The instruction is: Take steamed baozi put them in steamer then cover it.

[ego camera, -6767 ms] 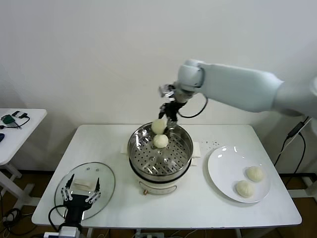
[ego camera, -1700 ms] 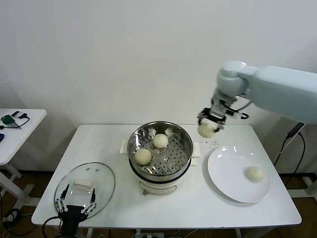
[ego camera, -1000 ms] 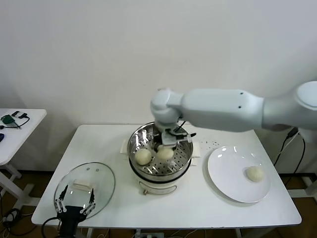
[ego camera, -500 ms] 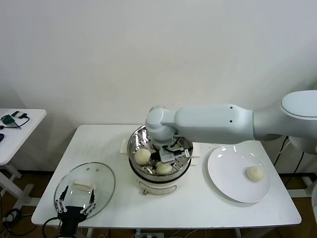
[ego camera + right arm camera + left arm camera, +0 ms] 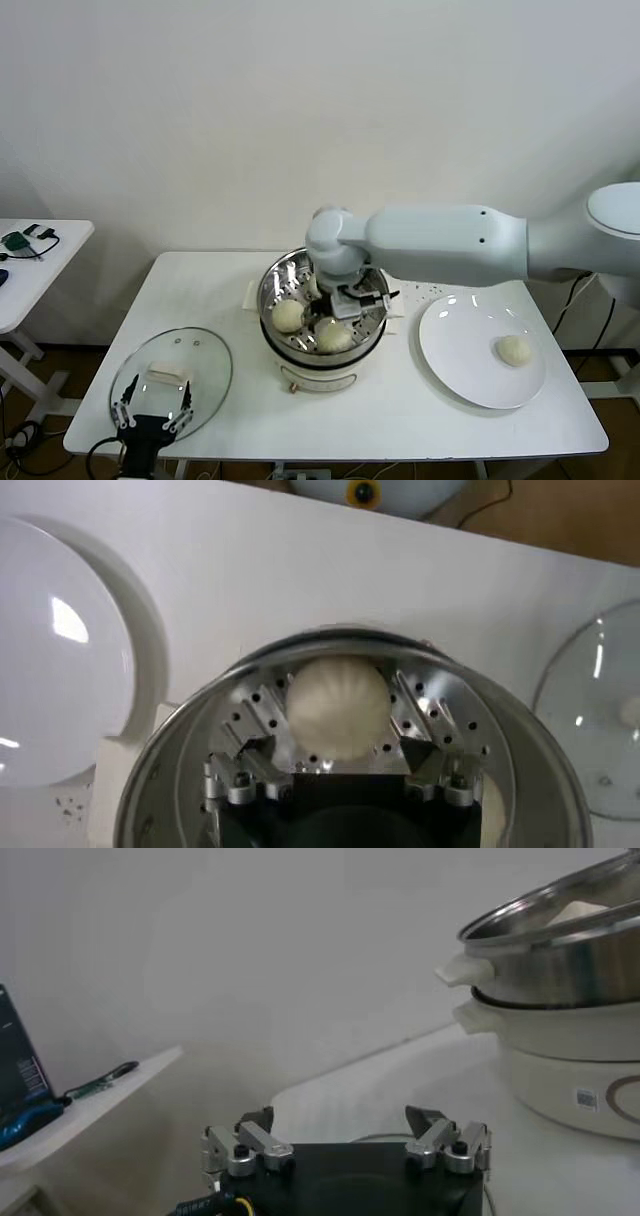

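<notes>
Inside the steamer, only the right wrist view shows the right gripper spread around a baozi.

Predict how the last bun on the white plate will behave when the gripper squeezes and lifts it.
The bun looks like soft dough, so it would probably dent under a firm pinch. Its domed shape suggests it may roll on the smooth plate if nudged. Probably light for its size.

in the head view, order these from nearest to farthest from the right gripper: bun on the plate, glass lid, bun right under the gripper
From the right gripper:
1. Bun under the gripper, in the steamer's front.
2. Glass lid, front left of the table.
3. Bun on the plate, to the right.
</notes>
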Robot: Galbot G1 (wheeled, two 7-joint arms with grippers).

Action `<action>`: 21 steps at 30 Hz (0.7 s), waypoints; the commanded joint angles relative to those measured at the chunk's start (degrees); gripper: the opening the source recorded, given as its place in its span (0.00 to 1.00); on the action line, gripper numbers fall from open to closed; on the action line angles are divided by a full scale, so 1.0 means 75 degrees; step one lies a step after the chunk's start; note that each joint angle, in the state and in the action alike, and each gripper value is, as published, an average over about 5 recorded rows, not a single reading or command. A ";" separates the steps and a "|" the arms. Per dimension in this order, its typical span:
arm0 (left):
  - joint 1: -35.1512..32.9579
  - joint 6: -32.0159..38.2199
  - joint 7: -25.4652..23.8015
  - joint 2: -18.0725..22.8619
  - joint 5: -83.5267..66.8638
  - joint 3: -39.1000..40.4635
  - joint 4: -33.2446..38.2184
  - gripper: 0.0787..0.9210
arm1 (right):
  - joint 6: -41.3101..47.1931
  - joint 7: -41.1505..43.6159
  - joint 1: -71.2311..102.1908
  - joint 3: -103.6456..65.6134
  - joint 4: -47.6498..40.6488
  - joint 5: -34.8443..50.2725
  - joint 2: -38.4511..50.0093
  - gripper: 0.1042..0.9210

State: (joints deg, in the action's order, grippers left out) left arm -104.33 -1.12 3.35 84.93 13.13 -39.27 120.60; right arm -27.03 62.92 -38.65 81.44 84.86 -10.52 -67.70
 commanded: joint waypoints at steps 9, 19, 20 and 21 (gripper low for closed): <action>0.0220 -0.0049 -0.0023 -0.0114 0.0029 0.0111 -0.0007 0.88 | 0.4036 -0.0325 -0.1380 0.1163 -0.1528 0.3853 0.2448 0.88; 0.0288 -0.0081 -0.0043 -0.0163 0.0043 0.0180 0.0036 0.88 | 0.4760 0.0087 -0.0024 0.0860 -0.1565 0.3288 0.4671 0.88; 0.0297 -0.0084 -0.0044 -0.0160 0.0046 0.0184 0.0029 0.88 | 0.4760 0.0086 0.0246 0.0725 -0.1608 0.3176 0.4806 0.88; 0.0307 -0.0087 -0.0044 -0.0158 0.0051 0.0188 0.0021 0.88 | 0.4757 0.0086 0.0512 0.0583 -0.1657 0.3066 0.4928 0.88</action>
State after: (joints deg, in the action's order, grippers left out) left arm -102.41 -1.65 3.05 83.76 13.33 -38.03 120.74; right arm 0.63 62.67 -41.70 87.13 74.75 10.58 -43.12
